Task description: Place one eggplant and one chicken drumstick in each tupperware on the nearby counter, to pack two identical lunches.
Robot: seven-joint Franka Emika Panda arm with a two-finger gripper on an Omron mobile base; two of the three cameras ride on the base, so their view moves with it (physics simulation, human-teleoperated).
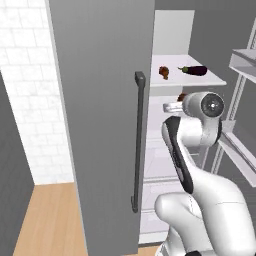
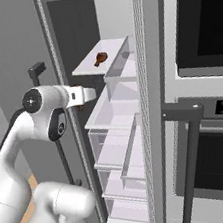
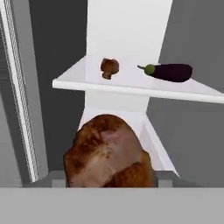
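Jaws clamped on a chicken drumstick inside the open fridge.

The held drumstick (image 3: 107, 151) sits between the jaws of the gripper (image 3: 107, 181), below the white shelf (image 3: 87, 81). On that shelf lie a second drumstick (image 3: 109, 68) and, well apart to its right, an eggplant (image 3: 171, 72). The grey fridge door (image 1: 100, 125) stands open.

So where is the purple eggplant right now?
The eggplant lies on the white fridge shelf, to the right of a small chicken drumstick in the hand view.
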